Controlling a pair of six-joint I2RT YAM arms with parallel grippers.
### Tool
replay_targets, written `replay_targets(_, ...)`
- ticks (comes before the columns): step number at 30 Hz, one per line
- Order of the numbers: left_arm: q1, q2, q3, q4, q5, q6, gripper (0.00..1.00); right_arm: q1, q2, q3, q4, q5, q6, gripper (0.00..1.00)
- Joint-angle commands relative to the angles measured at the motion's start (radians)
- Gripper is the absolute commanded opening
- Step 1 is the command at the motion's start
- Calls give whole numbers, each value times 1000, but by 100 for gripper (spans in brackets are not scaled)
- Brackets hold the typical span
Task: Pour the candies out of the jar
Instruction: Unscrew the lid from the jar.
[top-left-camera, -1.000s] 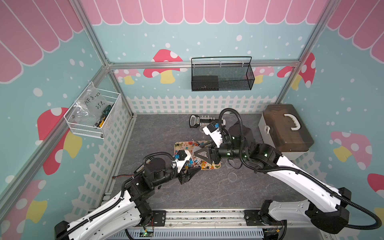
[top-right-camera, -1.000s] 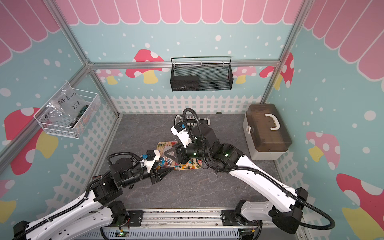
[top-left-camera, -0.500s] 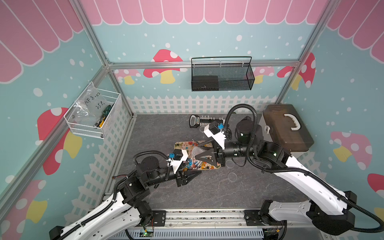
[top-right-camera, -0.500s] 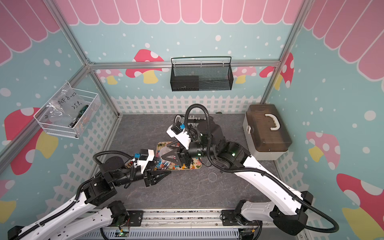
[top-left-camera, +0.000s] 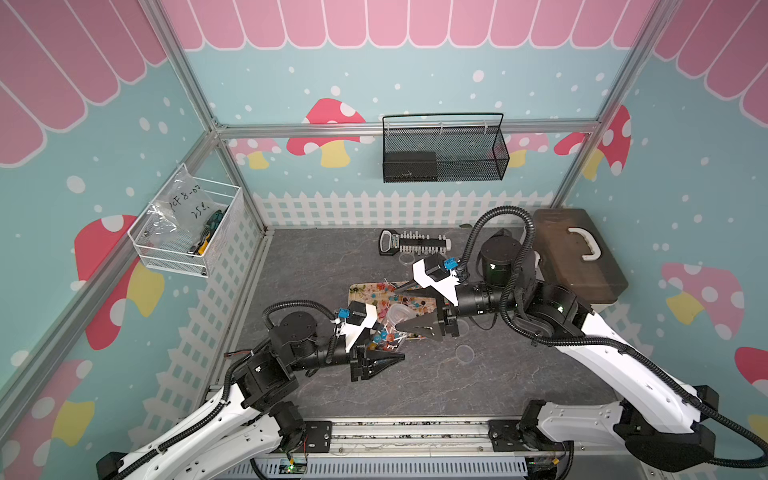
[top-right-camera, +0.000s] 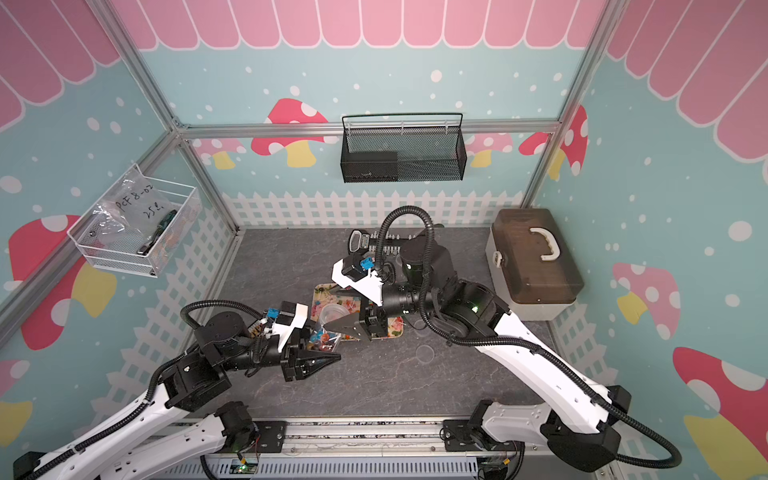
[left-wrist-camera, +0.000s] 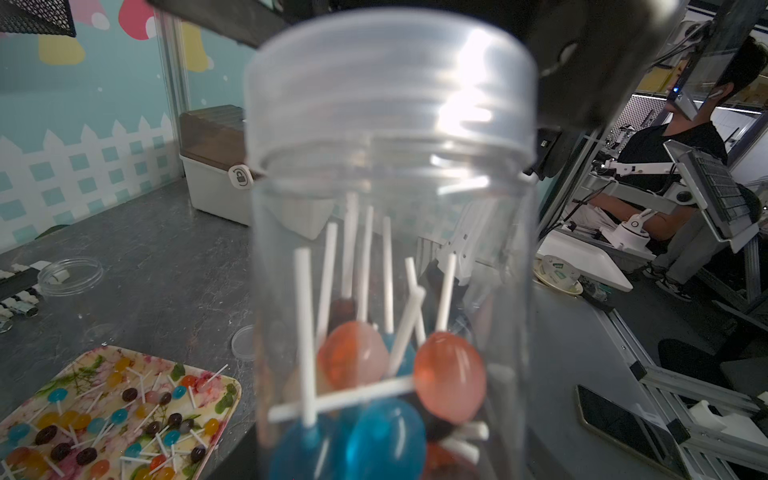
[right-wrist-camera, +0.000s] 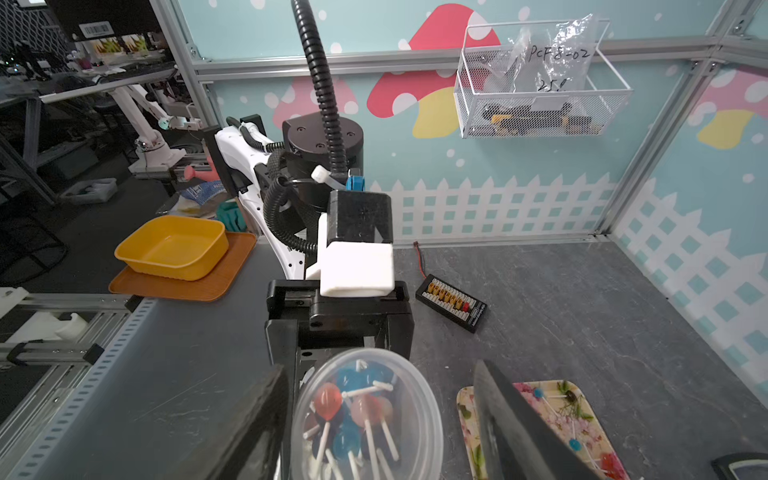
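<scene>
- The left claw (top-left-camera: 384, 345) is clamped on the clear jar (left-wrist-camera: 390, 249), which is held upright in the air near the edge of the flowered tray (left-wrist-camera: 232, 390). The candies (left-wrist-camera: 374, 395) sit in the jar's bottom, and the lid (left-wrist-camera: 390, 83) is on.
- The right claw (right-wrist-camera: 378, 370) straddles the lid, partly open, with a gap on one side.
- The step in hand is probably lid removal. Next, pinch the lid squarely, twist it off, then tip the jar over the tray.

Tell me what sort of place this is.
Probably a robotics lab test cell: an aluminium frame holds mushroom-print walls around the table, and beyond it are another robot arm and a seated person at equipment.
</scene>
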Motion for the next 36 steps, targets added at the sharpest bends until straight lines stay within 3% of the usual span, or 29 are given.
replay_targets(1, -8, -30, 80, -53, 207, -54, 44, -4, 1, 77, 22, -58, -173, 39)
replay_targets(8, -8, -39, 146, -108, 391, -147, 46, -9, -32, 109, 40, -346, -504, 40)
replay_targets(16, -10, -41, 153, -85, 394, -154, 46, -10, -20, 161, -44, -334, -565, 38)
replay_targets(18, -8, -44, 145, -67, 381, -157, 46, -10, -19, 157, -44, -332, -553, 45)
replay_targets(20, -8, -49, 133, -47, 359, -155, 46, -10, -21, 153, -42, -324, -537, 61)
replay_targets(23, -9, -57, 114, -26, 323, -149, 46, -10, -32, 143, -33, -309, -501, 72)
replay_targets(30, -9, -89, 78, 4, 186, -104, 46, -10, -77, 103, 67, -262, -314, 77)
replay_targets(36, -8, -99, 51, 24, 11, 13, 46, -7, -64, 101, 51, -76, -45, 77)
